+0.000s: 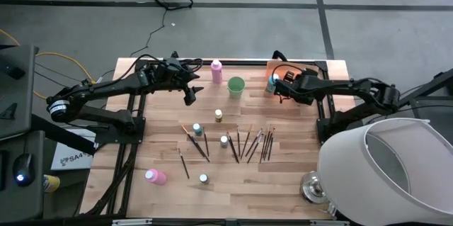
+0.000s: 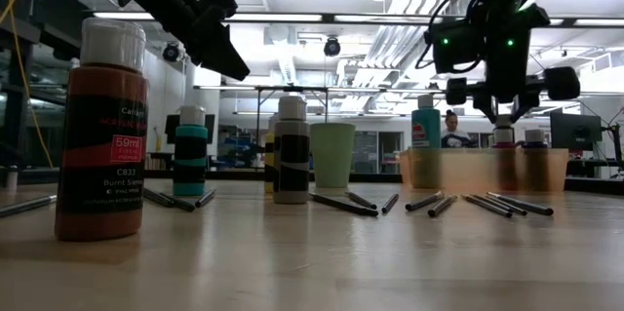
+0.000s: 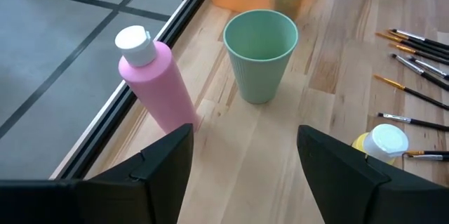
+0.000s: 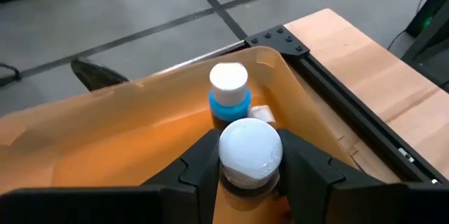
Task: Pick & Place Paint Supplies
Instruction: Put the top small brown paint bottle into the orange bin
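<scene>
Now the right gripper (image 4: 247,175) clamps a white-capped paint bottle (image 4: 250,152) over the orange tray (image 4: 133,140) at the far right; the left gripper (image 3: 245,161) hovers wide open near the green cup (image 3: 260,54).

Two pink bottles (image 1: 216,71), four loose small paint bottles (image 1: 198,130), one green cup (image 1: 236,86), one orange tray (image 1: 273,70).

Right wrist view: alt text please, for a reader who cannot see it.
The right pincer is shut on a white-capped paint bottle, holding it over the orange tray. A blue bottle with a white cap already stands in the tray, which sits at the wooden table's corner.
</scene>
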Tool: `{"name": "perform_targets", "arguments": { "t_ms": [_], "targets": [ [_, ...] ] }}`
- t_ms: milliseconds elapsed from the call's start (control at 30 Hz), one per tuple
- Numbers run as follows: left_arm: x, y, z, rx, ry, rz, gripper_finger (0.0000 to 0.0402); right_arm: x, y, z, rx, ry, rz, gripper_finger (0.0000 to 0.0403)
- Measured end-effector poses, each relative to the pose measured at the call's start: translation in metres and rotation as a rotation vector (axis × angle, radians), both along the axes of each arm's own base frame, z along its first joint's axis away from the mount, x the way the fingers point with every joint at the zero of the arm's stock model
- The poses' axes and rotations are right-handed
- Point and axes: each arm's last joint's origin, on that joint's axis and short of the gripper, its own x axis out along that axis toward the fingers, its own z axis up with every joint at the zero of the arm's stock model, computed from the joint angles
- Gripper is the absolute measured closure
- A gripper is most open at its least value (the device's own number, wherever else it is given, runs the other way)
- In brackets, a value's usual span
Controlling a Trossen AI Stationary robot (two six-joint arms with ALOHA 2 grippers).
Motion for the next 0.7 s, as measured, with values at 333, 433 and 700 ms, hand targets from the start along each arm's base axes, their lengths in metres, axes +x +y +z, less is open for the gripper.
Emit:
{"name": "perform_targets", "arguments": {
  "t_ms": [333,433,700],
  "targets": [
    [0.0,0.0,0.0,0.0,0.0,0.001,0.0156,0.0001,-0.004,-0.0054,0.053,0.006,-0.016,0.0278],
    [0.0,0.0,0.0,-0.001,0.0,0.001,0.0156,0.0008,-0.004,-0.007,0.07,0.005,-0.017,0.0276],
    [0.0,0.0,0.0,-0.001,0.0,0.001,0.0156,0.0006,-0.0039,-0.0075,0.094,-0.005,-0.019,0.0272]
  ]
}}
